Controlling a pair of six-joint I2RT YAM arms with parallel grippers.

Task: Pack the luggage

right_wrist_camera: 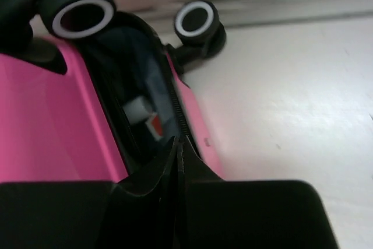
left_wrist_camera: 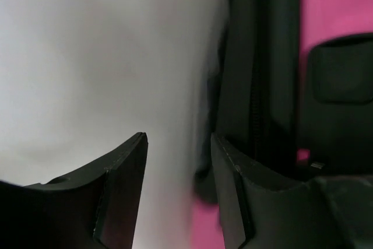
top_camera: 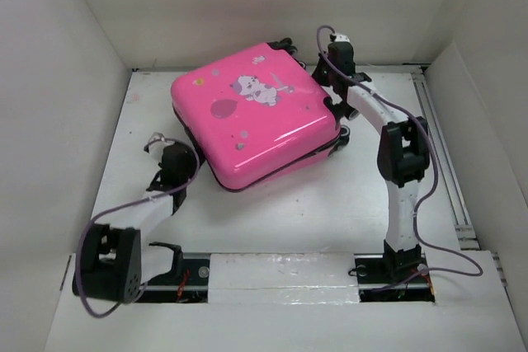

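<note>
The bright-pink luggage [top_camera: 256, 113] lies flat on the white table, cartoon shell up, its lid down with a dark gap along the seam. My left gripper [top_camera: 183, 150] is open and empty at the luggage's left edge; in the left wrist view [left_wrist_camera: 178, 138] one finger lies against the black zipper band beside the pink shell [left_wrist_camera: 332, 4]. My right gripper [top_camera: 323, 80] is at the far right corner by the wheels. In the right wrist view [right_wrist_camera: 178, 141] its jaws are pressed together with the tips on the zipper line of the pink shell [right_wrist_camera: 41, 121]. Anything pinched there is hidden.
Two black wheels with white rims [right_wrist_camera: 81, 13] stick out at the luggage's far corner. A white and red item [right_wrist_camera: 143, 115] shows inside the seam gap. White walls [top_camera: 74, 80] enclose the table on three sides. A rail [top_camera: 441, 146] runs along the right edge.
</note>
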